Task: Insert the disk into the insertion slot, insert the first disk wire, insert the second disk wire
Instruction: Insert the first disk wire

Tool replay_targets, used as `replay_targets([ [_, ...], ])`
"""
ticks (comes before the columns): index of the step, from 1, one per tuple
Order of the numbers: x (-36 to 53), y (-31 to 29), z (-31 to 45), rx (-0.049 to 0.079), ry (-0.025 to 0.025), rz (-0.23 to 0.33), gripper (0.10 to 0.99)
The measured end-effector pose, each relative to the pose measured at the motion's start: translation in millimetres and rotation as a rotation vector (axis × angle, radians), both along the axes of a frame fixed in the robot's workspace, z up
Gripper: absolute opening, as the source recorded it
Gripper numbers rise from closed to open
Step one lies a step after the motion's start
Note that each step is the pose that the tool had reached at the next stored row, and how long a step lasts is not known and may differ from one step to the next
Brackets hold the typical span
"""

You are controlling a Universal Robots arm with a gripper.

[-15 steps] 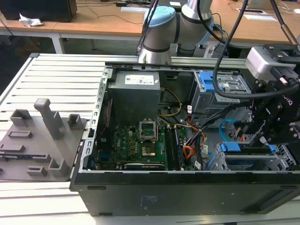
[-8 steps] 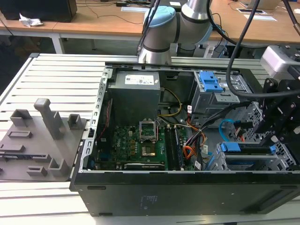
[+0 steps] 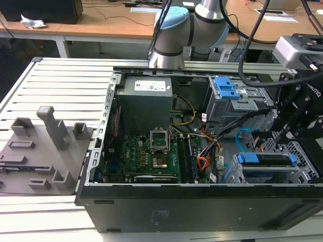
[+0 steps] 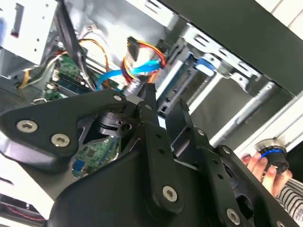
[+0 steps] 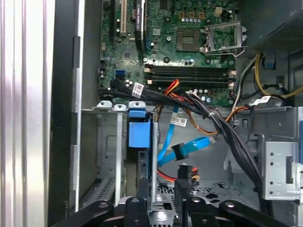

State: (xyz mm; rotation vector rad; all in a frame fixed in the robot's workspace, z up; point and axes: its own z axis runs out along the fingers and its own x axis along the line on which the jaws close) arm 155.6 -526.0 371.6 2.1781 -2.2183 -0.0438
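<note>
Right up against the lens is the black gripper (image 4: 165,101). Its jaws are apart, with a clear gap between the two fingers (image 4: 150,106) and nothing pinched in there. The first wrist view shows the same thing, with the gripper (image 5: 162,182) hanging just over the perforated floor of the light grey drive cage.

In the exterior view, that cage sits in the corner of the open computer case (image 3: 202,206), on the exterior view's right. Its low, wide slot (image 3: 304,155) already has the disk (image 3: 265,161) in it, with the blue handle facing the motherboard (image 3: 144,151).

The light-blue cable (image 5: 189,144) curls in a loop just beside the cage, between the motherboard and the gripper. Its dark plug end is near one finger, and I can't tell if it's plugged into anything. The orange and red wires (image 5: 168,176) lie right next to it.

The taller cage with the blue latch (image 3: 227,89) stands behind, well apart from the gripper.

Also, in the second wrist view, a person's hand (image 4: 255,165) outside the case is on a black knob (image 4: 272,157) with a blue ring.
</note>
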Motion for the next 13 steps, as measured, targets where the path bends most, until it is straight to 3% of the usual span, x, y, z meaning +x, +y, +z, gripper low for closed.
replay_targets([
  [3,-1.8,6.9,-1.0,0.0,0.0,0.0,0.361],
  [7,-4.9,16.1,-7.7,-0.001,0.0,-0.001,0.361],
  [9,-7.0,16.7,-14.3,-0.003,0.0,-0.001,0.361],
  [13,-7.8,16.7,-19.2,-0.006,0.0,-0.001,0.361],
])
